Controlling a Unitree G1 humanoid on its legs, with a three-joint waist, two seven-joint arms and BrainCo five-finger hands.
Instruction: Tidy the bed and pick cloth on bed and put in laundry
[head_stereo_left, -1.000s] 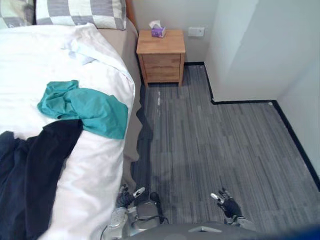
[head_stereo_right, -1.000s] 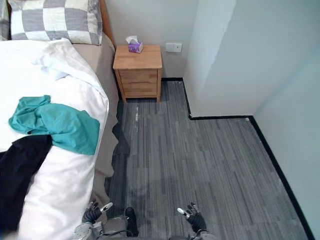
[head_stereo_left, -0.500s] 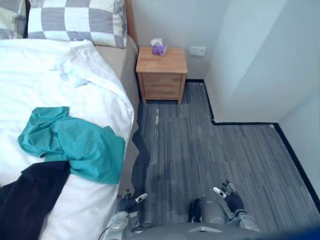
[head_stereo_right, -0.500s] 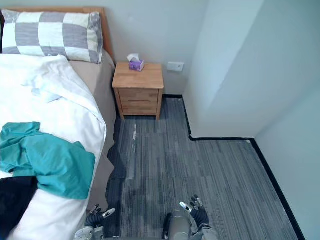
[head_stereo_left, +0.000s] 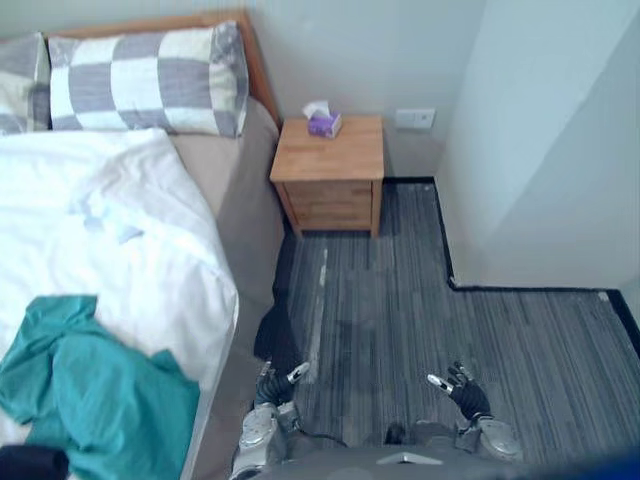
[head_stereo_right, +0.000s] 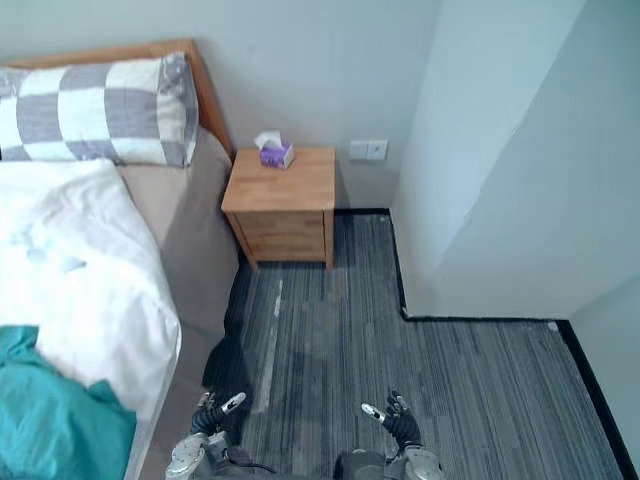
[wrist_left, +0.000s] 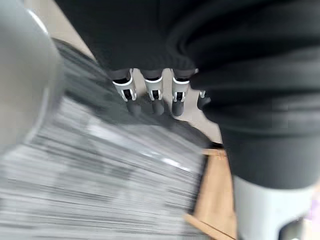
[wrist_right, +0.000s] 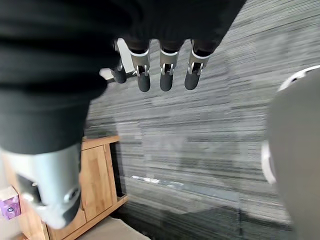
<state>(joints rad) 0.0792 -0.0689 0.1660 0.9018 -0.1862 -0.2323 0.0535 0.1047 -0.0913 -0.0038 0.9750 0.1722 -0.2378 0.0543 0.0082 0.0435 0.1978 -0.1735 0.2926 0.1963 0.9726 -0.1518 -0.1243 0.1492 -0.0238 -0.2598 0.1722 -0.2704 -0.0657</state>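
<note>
hanging loose, empty: left hand (head_stereo_left: 270, 388), right hand (head_stereo_left: 468, 396) (one teal cloth (head_stereo_left: 90, 400), two pillows (head_stereo_left: 150, 80)).

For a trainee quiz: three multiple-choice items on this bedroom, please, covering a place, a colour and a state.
1. The teal cloth lies: A on the floor; B on the bed; C in a hand.
2. The tissue box on the nightstand is: A purple; B red; C yellow.
3. The left hand and right hand are: A shut on cloth; B shut on a pillow; C open, empty.
Answers: B, it rests on the bed; A, its sides are purple; C, fingers relaxed, nothing held.
</note>
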